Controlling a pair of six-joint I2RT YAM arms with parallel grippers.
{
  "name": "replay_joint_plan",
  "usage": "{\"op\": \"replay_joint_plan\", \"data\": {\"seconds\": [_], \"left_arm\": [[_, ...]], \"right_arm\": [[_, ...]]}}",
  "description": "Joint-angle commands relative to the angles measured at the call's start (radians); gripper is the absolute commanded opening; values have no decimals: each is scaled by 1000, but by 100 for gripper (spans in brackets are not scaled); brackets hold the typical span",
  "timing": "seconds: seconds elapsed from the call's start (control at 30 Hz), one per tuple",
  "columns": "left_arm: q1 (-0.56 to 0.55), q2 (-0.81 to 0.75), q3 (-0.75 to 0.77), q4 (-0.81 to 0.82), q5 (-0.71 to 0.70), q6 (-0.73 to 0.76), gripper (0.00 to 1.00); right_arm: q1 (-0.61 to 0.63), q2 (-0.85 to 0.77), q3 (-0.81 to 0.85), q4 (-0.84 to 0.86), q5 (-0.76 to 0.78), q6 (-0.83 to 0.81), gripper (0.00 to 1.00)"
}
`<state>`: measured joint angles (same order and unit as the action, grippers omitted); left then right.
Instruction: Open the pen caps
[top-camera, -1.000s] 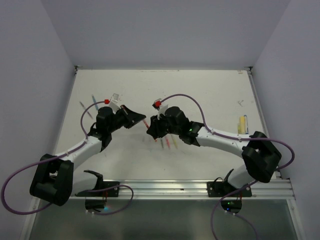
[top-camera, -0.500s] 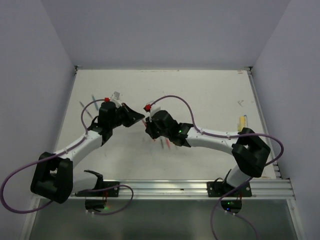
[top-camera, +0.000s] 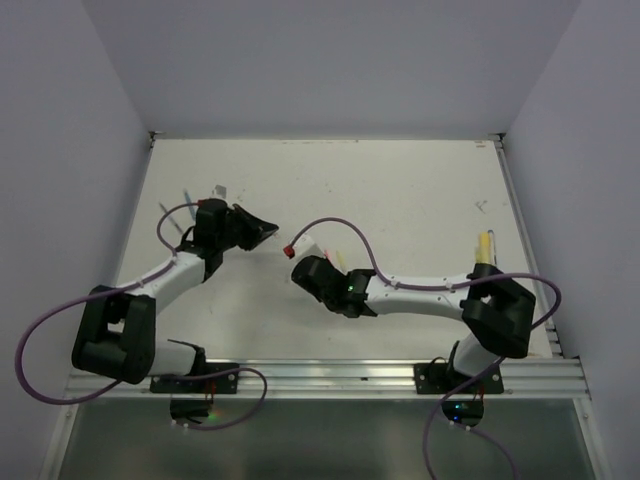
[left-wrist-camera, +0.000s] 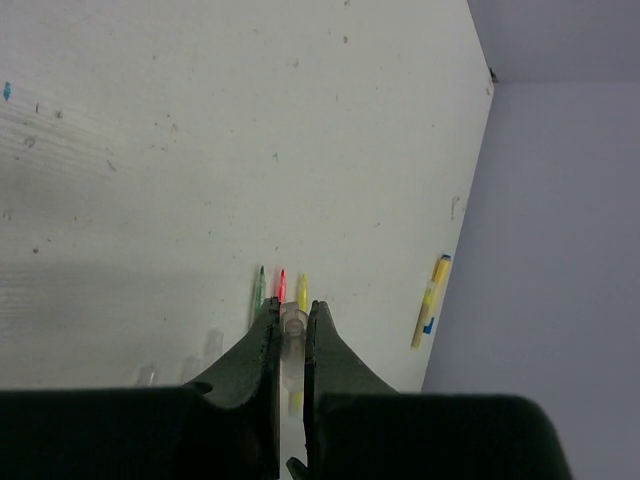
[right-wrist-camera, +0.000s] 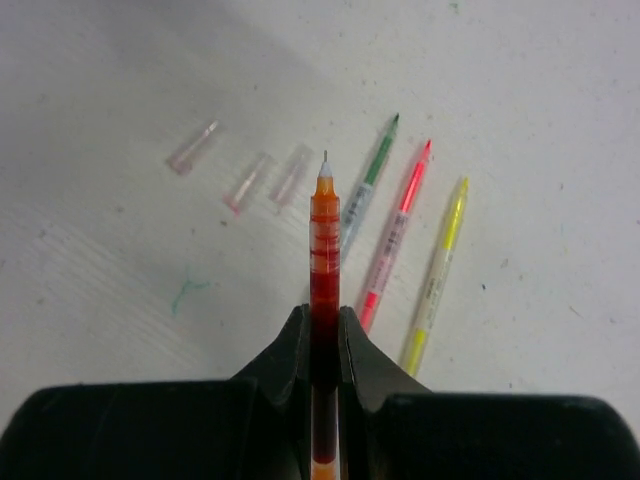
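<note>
Separation: one piece per arm.
My left fingers (left-wrist-camera: 262, 345) pinch the clear cap (left-wrist-camera: 293, 320); right fingers (right-wrist-camera: 287, 350) clamp the orange pen (right-wrist-camera: 322, 230), nib bare: opposed grips for pulling.

The left gripper (left-wrist-camera: 294, 308) pinched a clear cap (left-wrist-camera: 293, 325) between its dark fingers. Just beyond lay a green pen (left-wrist-camera: 258, 290), a red pen (left-wrist-camera: 281, 286) and a yellow pen (left-wrist-camera: 301, 290), side by side on the white table (left-wrist-camera: 200, 150). A yellow-and-blue pen (left-wrist-camera: 430, 300) lay beside the wall (left-wrist-camera: 540, 250).

A robot test cell: scuffed white table (top-camera: 400, 190) boxed by plain grey walls (top-camera: 330, 70).
</note>
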<state>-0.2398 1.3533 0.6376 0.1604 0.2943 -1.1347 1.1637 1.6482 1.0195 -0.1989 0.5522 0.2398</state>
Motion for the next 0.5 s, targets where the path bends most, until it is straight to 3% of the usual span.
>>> {"op": "replay_joint_plan", "data": {"seconds": [0.0, 0.23, 0.47], "left_arm": [[16, -37, 33, 56, -4, 25, 0], [14, -129, -73, 14, 45, 173, 0], [14, -143, -202, 11, 91, 234, 0]], "right_arm": [[-6, -114, -38, -20, 74, 3, 0], [-215, -194, -79, -30, -121, 42, 0], [-410, -186, -183, 90, -331, 93, 0]]}}
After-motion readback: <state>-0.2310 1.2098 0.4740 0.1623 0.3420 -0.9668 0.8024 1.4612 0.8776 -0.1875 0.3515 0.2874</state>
